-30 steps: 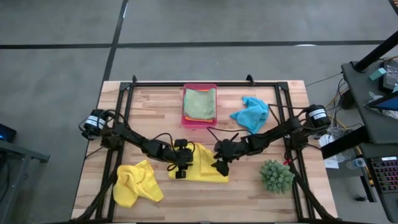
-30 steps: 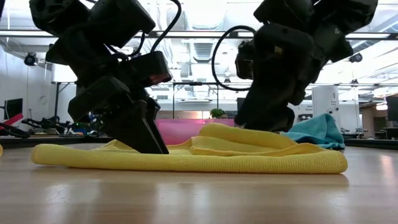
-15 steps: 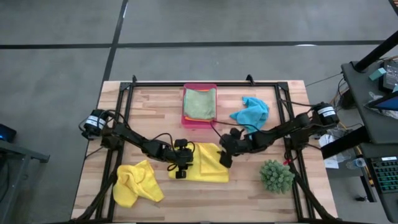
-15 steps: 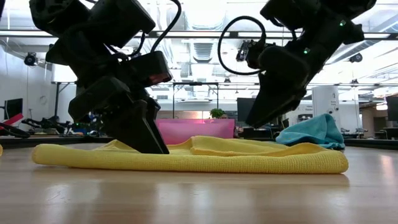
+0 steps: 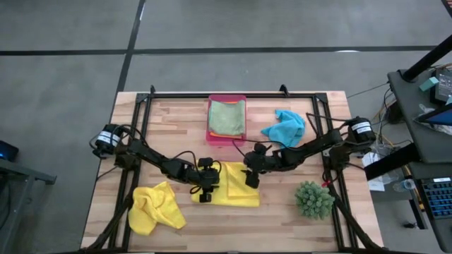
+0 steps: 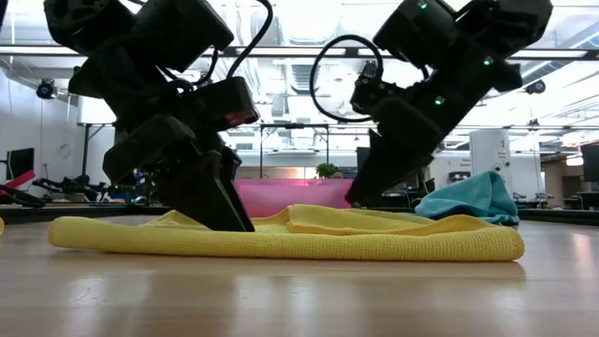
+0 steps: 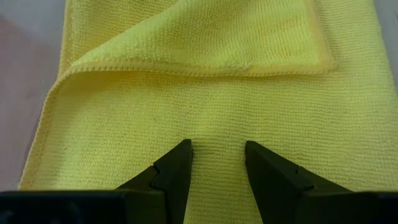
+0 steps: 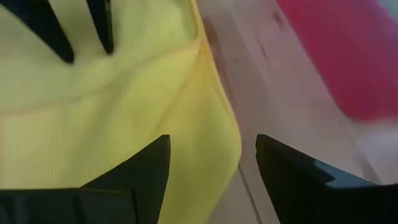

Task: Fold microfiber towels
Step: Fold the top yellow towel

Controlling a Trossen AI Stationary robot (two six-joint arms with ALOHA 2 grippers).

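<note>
Right gripper [image 5: 251, 178] has shifted since half a second ago, swinging back from the towel's right edge toward its far edge, pincer apart and empty, one finger over cloth and one over bare wood in its wrist view; left gripper [image 5: 205, 192] unchanged, fingers [image 7: 177, 168] slightly apart and pressed down on the near-left part of the flat yellow microfiber towel [image 5: 236, 185], pinning it without clamping; towel lies mid-table, near side of the wooden slat table [image 5: 282, 212], partly folded with a flap doubled over; crumpled second yellow cloth [image 5: 155, 207] near left corner; spiky green plant [image 5: 313, 199] to the right; farther off, crumpled turquoise cloth [image 5: 284, 128] and pink plastic tray [image 5: 212, 134] holding a folded light green cloth [image 5: 227, 117]; towel looks light, soft, limp, grippy, so best pinched at a far corner or edge.
</note>
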